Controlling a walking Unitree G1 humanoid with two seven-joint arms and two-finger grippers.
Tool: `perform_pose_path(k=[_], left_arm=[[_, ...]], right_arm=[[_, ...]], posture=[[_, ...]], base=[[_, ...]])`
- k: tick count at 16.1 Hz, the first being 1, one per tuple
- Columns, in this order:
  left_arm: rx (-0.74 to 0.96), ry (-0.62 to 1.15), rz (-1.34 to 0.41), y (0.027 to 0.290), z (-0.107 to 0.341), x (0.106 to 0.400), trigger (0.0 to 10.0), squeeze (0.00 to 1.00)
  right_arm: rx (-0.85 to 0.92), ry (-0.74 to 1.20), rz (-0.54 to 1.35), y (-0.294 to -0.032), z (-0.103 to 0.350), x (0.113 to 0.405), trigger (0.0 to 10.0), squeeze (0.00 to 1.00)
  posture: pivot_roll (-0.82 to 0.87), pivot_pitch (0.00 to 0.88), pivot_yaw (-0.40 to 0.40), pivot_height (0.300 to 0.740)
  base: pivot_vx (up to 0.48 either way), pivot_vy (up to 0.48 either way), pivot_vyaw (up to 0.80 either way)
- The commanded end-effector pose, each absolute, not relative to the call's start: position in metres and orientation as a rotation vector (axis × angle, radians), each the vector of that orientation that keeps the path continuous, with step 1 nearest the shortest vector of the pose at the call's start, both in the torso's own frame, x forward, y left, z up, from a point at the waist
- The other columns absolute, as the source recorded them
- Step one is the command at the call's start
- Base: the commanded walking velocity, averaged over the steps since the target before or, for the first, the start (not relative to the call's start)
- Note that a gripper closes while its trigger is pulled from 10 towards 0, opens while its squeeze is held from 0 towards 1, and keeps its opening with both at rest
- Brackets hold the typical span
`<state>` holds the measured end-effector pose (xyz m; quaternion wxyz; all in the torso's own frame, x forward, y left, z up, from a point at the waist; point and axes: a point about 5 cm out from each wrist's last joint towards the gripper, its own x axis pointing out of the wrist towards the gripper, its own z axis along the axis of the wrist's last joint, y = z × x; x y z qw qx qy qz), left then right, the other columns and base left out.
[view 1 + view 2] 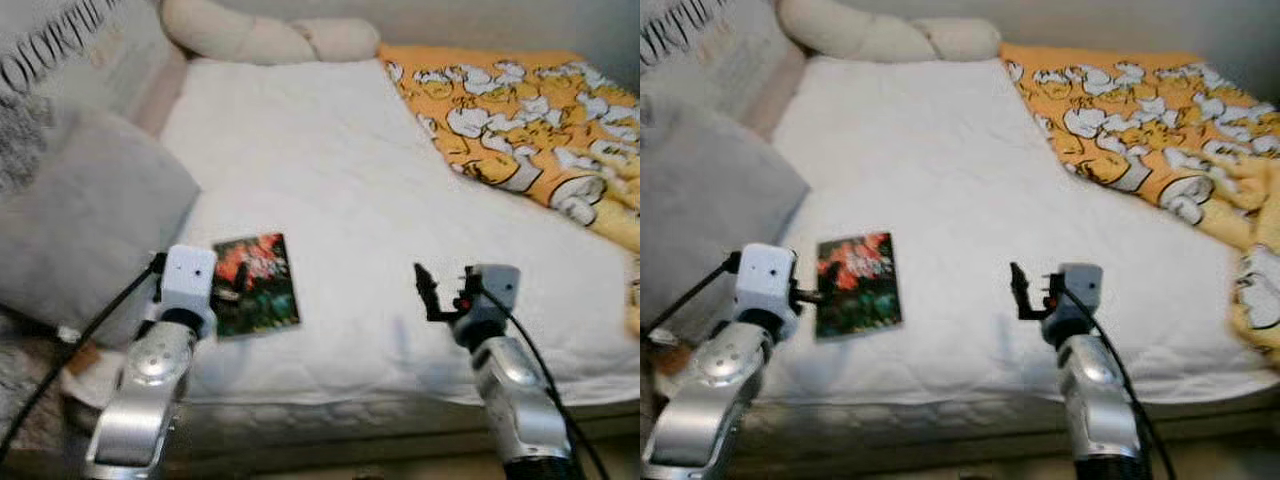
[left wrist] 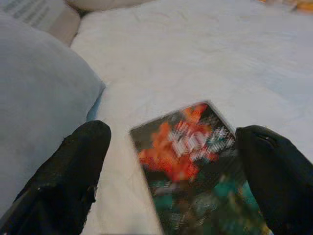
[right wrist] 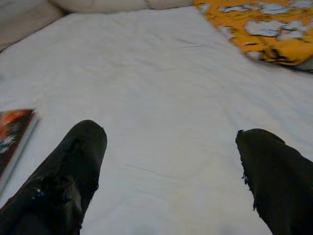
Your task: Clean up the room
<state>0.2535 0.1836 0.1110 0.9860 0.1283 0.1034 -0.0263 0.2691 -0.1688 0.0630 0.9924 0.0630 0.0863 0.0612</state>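
Lying flat near the front edge of the white bed (image 1: 320, 170): a book (image 1: 256, 283) with a dark, orange-flowered cover, just ahead of the left gripper (image 1: 225, 295) and well to the left of the right gripper (image 1: 428, 290). Left wrist view: fingers (image 2: 73, 176) spread wide, book (image 2: 195, 171) between and beyond them, grey pillow (image 2: 39, 107) alongside. Right wrist view: fingers (image 3: 68, 171) wide apart over bare sheet, book edge (image 3: 12, 134) outside the left finger, orange blanket (image 3: 264, 29) far beyond.
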Motion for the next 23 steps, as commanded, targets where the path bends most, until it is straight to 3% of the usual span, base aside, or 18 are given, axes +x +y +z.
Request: perform_pose_path(k=[1,10,23], left_arm=[[0.251,0.194,-0.038,0.185,0.114,0.256,10.0,0.0],[0.241,0.186,0.0,0.189,0.111,0.263,10.0,0.0],[0.246,0.162,0.029,0.196,0.109,0.265,10.0,0.0]], right_arm=[[0.114,0.16,0.132,-0.167,0.069,0.271,10.0,1.0],[0.032,0.109,0.141,-0.16,0.083,0.277,10.0,1.0],[0.081,0.154,0.19,-0.152,0.077,0.275,10.0,1.0]], posture=[[-0.04,0.0,-0.05,0.74],[-0.05,0.0,-0.043,0.74],[-0.04,0.0,-0.034,0.74]], base=[[0.0,-0.48,0.0],[0.0,-0.472,0.0],[0.0,-0.383,0.0]])
